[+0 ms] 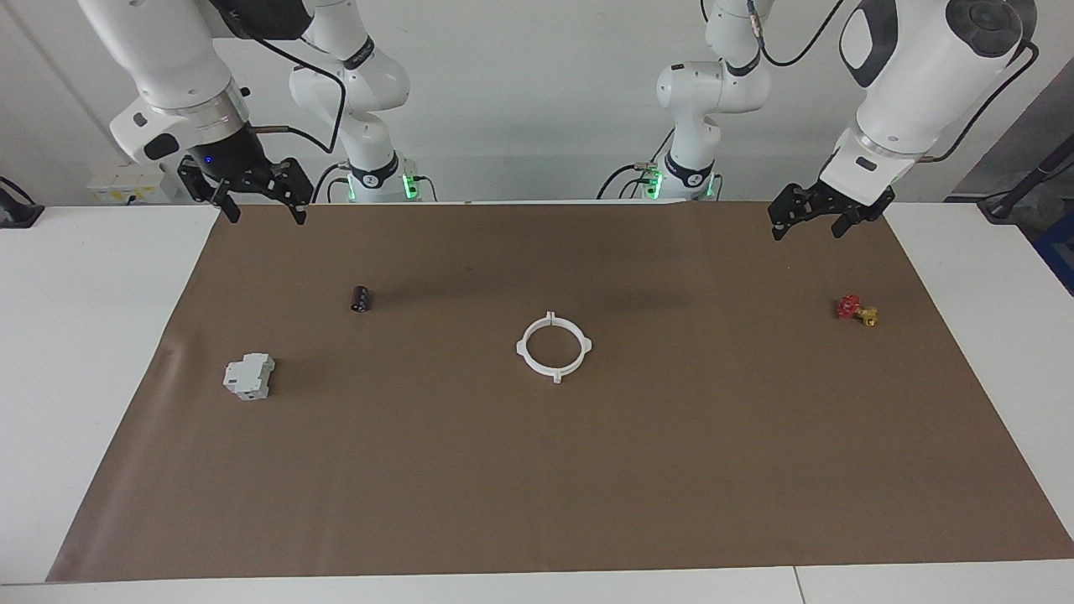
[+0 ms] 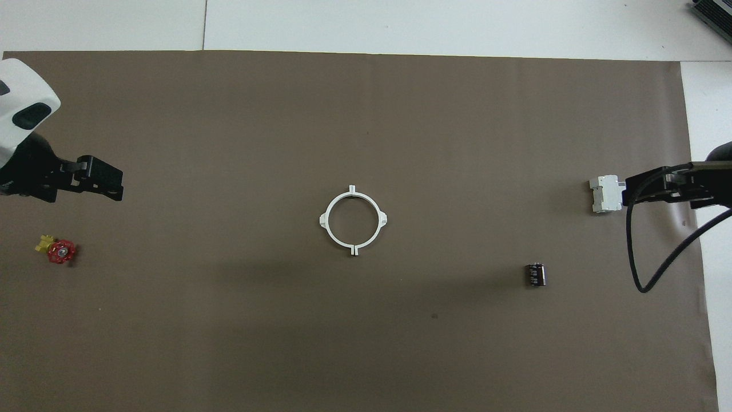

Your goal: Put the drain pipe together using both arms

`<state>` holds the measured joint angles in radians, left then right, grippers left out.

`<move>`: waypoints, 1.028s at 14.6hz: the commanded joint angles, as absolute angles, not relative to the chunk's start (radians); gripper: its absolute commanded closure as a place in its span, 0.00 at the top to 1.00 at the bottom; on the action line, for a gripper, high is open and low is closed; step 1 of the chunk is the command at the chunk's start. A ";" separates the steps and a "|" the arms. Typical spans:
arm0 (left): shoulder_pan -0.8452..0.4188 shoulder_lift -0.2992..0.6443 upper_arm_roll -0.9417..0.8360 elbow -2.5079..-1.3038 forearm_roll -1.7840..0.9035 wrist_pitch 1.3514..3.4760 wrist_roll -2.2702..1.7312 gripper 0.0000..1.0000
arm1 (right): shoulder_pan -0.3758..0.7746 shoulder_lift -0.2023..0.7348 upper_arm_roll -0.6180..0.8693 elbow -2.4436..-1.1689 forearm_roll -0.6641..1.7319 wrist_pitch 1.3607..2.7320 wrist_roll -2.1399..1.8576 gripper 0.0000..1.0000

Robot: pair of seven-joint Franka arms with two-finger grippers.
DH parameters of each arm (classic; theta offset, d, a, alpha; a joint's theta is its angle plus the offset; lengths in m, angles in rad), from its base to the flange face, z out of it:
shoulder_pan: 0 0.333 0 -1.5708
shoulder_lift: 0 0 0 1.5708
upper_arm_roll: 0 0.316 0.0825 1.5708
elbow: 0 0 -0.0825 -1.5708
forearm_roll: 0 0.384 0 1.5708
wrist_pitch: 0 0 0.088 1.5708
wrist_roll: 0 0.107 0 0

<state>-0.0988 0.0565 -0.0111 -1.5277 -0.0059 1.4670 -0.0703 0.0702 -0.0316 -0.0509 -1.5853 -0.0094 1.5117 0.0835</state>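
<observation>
Since the drain pipe point(image 1: 554, 346) lies joined as one ring, both claws, left claw point(image 1: 805, 220) and right claw point(image 1: 262, 201), hang apart, well clear of it.

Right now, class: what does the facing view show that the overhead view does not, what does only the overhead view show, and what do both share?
Only the facing view shows the arms' bases, the wall, and both grippers raised above the mat, left gripper and right gripper, jaws open and empty.

Only the overhead view shows the white ring as a true circle.

Both show the ring mid-mat, the red-and-yellow valve, grey-white block and small black cylinder.
</observation>
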 commanded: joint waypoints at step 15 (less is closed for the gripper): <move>-0.103 0.058 0.002 -1.509 -0.015 1.512 -0.064 1.00 | 0.057 -0.044 -0.046 -1.594 0.002 1.519 0.060 1.00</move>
<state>-0.0987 0.0564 -0.0062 -1.5218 -0.0059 1.5019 -0.0697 0.0702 -0.0316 -0.0509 -1.5853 -0.0094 1.5117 0.0835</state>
